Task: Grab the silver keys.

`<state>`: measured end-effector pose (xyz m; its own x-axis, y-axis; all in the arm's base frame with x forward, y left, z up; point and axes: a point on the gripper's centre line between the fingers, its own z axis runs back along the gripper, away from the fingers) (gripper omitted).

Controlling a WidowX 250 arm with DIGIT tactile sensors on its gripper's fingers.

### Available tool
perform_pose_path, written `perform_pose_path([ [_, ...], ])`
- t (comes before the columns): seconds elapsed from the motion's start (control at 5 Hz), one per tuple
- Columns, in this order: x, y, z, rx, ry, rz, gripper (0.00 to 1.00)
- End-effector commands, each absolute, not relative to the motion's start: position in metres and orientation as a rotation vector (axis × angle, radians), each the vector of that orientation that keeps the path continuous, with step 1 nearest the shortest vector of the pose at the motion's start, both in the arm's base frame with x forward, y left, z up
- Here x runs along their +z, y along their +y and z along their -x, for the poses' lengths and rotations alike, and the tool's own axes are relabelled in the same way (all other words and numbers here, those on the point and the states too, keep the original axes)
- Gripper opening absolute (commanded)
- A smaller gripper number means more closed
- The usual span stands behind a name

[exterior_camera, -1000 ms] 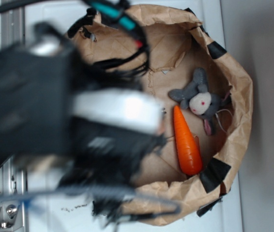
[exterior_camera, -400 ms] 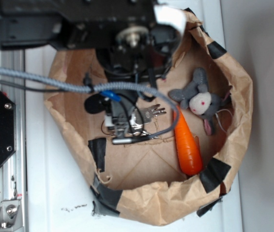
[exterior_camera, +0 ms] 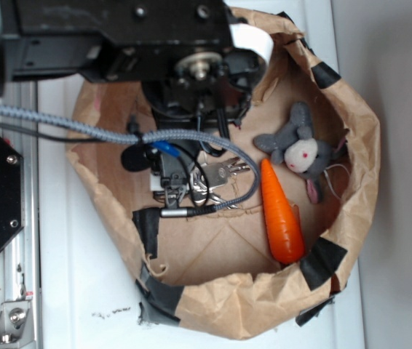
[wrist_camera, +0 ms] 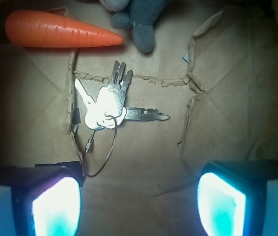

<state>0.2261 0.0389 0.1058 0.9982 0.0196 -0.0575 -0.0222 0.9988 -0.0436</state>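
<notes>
Inside the brown paper bag [exterior_camera: 351, 138], on its flat creased floor, lie the silver keys [wrist_camera: 110, 104]: several blades fanned out, one pointing right, joined on a thin wire loop [wrist_camera: 103, 150] that trails toward the near edge of the wrist view. Pincer [wrist_camera: 139, 204] hovers above the keys, released, its two fingers [wrist_camera: 55, 204] spread wide at the lower corners and touching nothing. Orange carrot [wrist_camera: 60, 35] lies far left of the keys, apart from them, tip pointing right. Grey plush toy [wrist_camera: 136, 14] sits just beside the carrot tip. In the exterior view the arm and cable hide only part of the keys [exterior_camera: 220, 174], probably directly under the wrist. Bag rests on a white bench [exterior_camera: 82, 291].
</notes>
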Motion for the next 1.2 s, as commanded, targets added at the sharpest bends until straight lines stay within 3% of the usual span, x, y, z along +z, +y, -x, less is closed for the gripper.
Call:
perform_pose_path([
  [0.0, 0.113, 0.046, -0.228, 0.044, 0.025, 0.036, 1.0],
  [0.2, 0.113, 0.046, -0.228, 0.044, 0.025, 0.036, 1.0],
  [0.4, 0.083, 0.032, -0.238, 0.048, 0.082, 0.098, 1.0],
  [0.6, 0.069, 0.029, -0.241, 0.058, 0.082, 0.141, 1.0],
  [1.0, 0.052, 0.042, -0.237, -0.021, 0.095, 0.117, 1.0],
])
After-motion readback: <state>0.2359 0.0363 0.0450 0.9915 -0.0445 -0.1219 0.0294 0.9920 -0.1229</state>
